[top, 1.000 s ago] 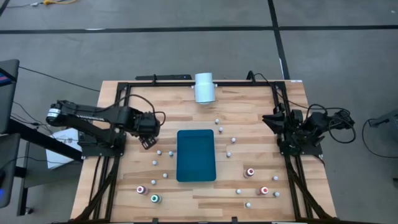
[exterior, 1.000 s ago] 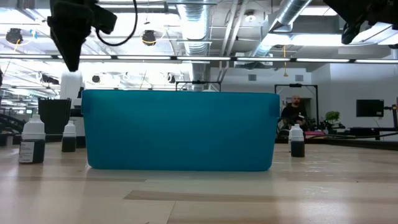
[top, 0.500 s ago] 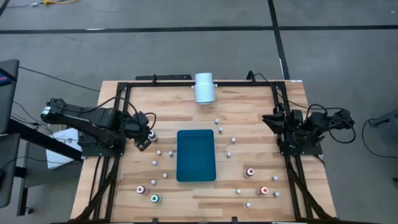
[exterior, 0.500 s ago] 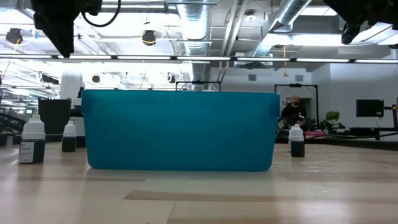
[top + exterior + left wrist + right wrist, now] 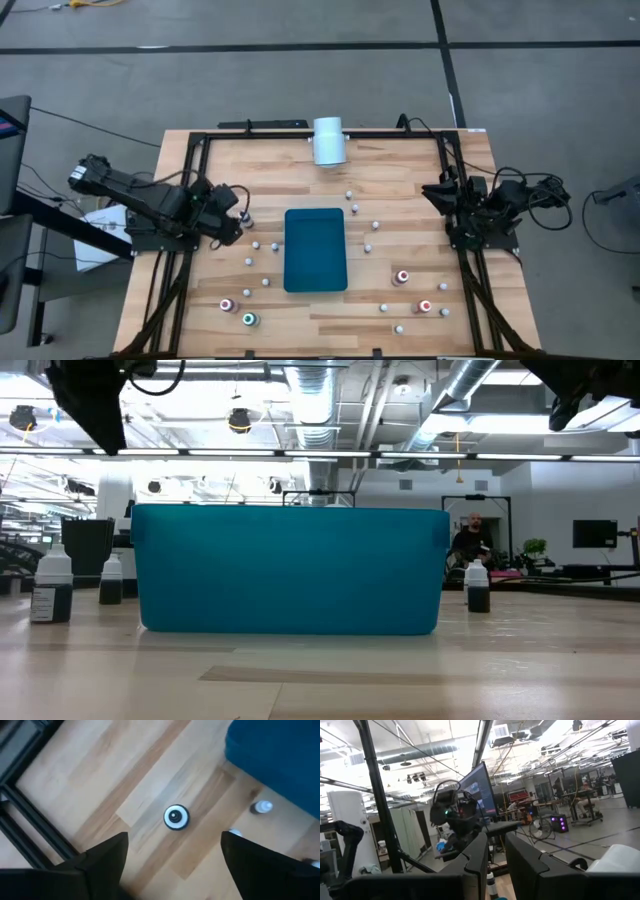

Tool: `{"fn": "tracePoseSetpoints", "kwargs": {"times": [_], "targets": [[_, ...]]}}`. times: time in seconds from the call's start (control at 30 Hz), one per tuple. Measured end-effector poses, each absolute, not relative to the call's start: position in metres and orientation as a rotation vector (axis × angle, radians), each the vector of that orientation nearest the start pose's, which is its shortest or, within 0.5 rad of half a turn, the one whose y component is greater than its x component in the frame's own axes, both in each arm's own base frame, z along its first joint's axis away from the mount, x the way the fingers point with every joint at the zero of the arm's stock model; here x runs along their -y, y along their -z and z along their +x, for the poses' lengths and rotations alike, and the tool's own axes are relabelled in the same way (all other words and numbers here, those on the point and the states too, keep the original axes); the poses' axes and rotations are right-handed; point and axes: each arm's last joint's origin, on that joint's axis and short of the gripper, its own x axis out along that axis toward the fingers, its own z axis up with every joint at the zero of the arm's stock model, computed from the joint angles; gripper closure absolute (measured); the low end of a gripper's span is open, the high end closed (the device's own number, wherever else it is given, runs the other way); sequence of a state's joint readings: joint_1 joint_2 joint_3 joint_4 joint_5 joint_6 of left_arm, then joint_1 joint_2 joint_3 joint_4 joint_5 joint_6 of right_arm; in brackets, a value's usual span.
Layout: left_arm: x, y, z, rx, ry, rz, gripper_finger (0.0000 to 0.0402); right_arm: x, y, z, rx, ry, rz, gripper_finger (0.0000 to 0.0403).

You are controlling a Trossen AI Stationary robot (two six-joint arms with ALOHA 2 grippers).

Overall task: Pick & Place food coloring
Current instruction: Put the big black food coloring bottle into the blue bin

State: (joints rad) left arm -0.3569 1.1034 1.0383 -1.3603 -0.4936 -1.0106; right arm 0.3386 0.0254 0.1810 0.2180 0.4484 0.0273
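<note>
The food coloring is several tiny bottles scattered on the wooden table: red-topped [image 5: 403,277] and green-topped [image 5: 249,319] ones, and small whitish ones [image 5: 256,244] around the teal tray [image 5: 315,249]. One dark-topped bottle ringed in white [image 5: 176,816] stands upright on its base left of the tray. My left gripper [image 5: 172,865] hangs open above the table just short of it, slanting down, touching nothing. My right gripper [image 5: 502,860] is slightly open and raised at the table's right side [image 5: 442,190], pointing slightly upward into the room.
A large white cylinder [image 5: 328,140] lies at the table's far edge. Black frame rails [image 5: 195,170] run along the left and right sides. In the low view the tray wall [image 5: 290,570] fills the middle, with bottles [image 5: 52,585] beside it.
My left gripper has drawn back toward the table's left edge and turned, and in the low view it has gone up. The dark-topped bottle, hidden under it a second ago, now stands free on the table left of the tray.
</note>
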Motion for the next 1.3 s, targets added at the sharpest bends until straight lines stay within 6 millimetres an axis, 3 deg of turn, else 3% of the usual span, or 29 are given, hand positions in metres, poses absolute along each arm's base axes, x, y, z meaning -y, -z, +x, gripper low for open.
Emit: {"fn": "tracePoseSetpoints", "kwargs": {"times": [0.17,0.4,0.73,1.0,1.3], "targets": [[0.056,-0.268,0.149,-1.065,-0.748,-0.276,0.0088,-0.013,-0.242,0.076,0.346,0.104,0.17,0.0344],[0.068,-0.269,0.144,-0.948,-0.753,-0.246,0.0088,-0.014,-0.242,0.076,0.347,0.103,0.17,0.0344],[0.068,-0.268,0.146,-0.891,-0.778,-0.193,0.0088,-0.013,-0.242,0.076,0.347,0.103,0.17,0.0344],[0.068,-0.236,0.148,-0.855,-0.79,-0.193,0.0088,-0.014,-0.242,0.076,0.346,0.103,0.17,0.0344],[0.065,-0.218,0.145,-0.798,-0.83,-0.172,0.0088,-0.014,-0.241,0.076,0.343,0.102,0.168,0.0344]]}}
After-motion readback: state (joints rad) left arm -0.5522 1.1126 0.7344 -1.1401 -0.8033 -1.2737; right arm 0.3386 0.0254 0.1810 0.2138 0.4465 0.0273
